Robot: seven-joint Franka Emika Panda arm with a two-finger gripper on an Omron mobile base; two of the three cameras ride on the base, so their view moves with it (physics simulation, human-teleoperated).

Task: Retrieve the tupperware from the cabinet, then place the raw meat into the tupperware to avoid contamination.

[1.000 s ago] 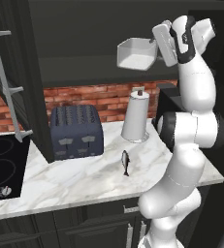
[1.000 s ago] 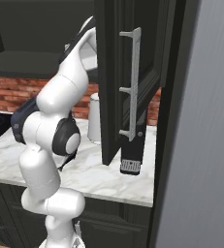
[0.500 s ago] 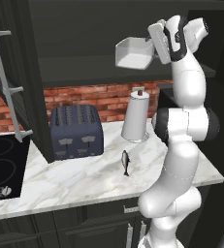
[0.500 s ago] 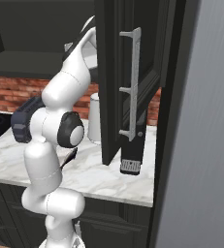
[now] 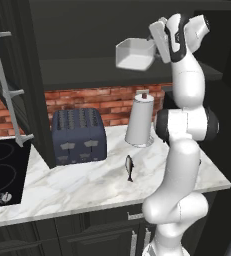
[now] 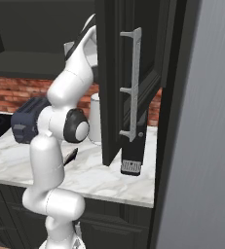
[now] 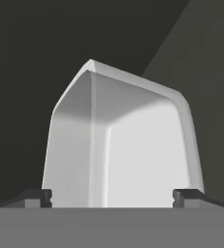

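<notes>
The white tupperware [image 5: 134, 54] sits on the dark inner shelf [image 5: 82, 70] of the open upper cabinet [image 6: 128, 73]. My gripper [image 5: 154, 44] is raised to shelf height at the tupperware's right end, jaws open wide. In the hand view the tupperware [image 7: 123, 140] stands just ahead of my gripper [image 7: 112, 196], a fingertip [image 7: 38, 197] at each lower corner; whether they touch it I cannot tell. The raw meat, a small dark fish [image 5: 129, 167], lies on the marble counter [image 5: 87, 185] before the arm's base, also seen as the fish [image 6: 70, 156].
A dark blue toaster [image 5: 79, 135] and a white paper-towel roll [image 5: 139, 120] stand on the counter below the shelf. The cabinet's left door [image 5: 17, 85] hangs open over a black stovetop [image 5: 2, 172]. The right door overhangs a dark vented appliance [image 6: 132, 155].
The hand has moved left along the shelf, closer to the tupperware, which has edged slightly left. The jaws have stayed wide apart.
</notes>
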